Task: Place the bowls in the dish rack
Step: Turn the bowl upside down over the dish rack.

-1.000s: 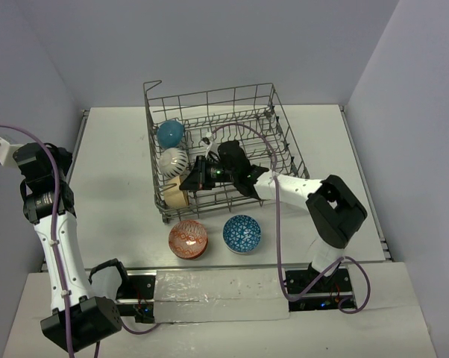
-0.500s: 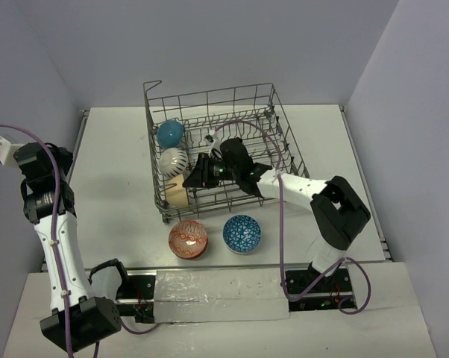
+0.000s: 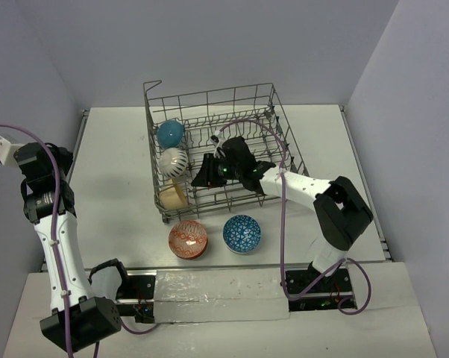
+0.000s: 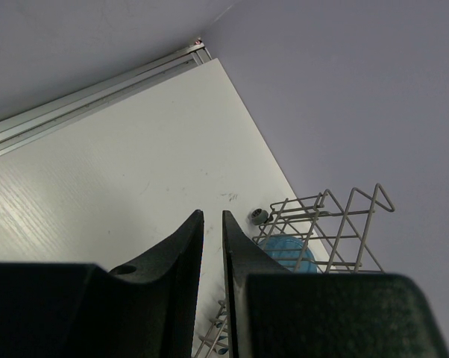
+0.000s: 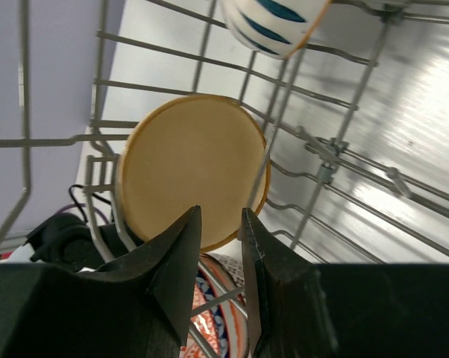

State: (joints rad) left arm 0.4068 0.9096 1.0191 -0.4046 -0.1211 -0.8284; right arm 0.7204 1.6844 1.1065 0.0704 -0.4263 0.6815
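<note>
The grey wire dish rack [image 3: 284, 142] stands at the back middle of the table. In its left row stand a blue bowl [image 3: 169, 133], a white striped bowl [image 3: 174, 160] and a tan bowl [image 3: 172, 194]. My right gripper [image 3: 200, 179] is inside the rack, just right of the tan bowl [image 5: 187, 160]. It [image 5: 221, 211] is open, with nothing between its fingers. A red-orange bowl [image 3: 188, 239] and a blue patterned bowl [image 3: 242, 233] sit on the table in front of the rack. My left gripper [image 4: 212, 216] hangs high at the far left, its fingers a narrow gap apart and empty.
The left arm [image 3: 49, 224] rises along the table's left edge. A purple cable [image 3: 277, 224] loops from the right arm over the rack. The rack's raised corner handle [image 3: 151, 84] is at its far left. The walls stand close round the table.
My right gripper has opened and let go of the tan bowl, then drawn back a little to the right. The tan bowl stays standing in the rack. The left arm has not moved.
</note>
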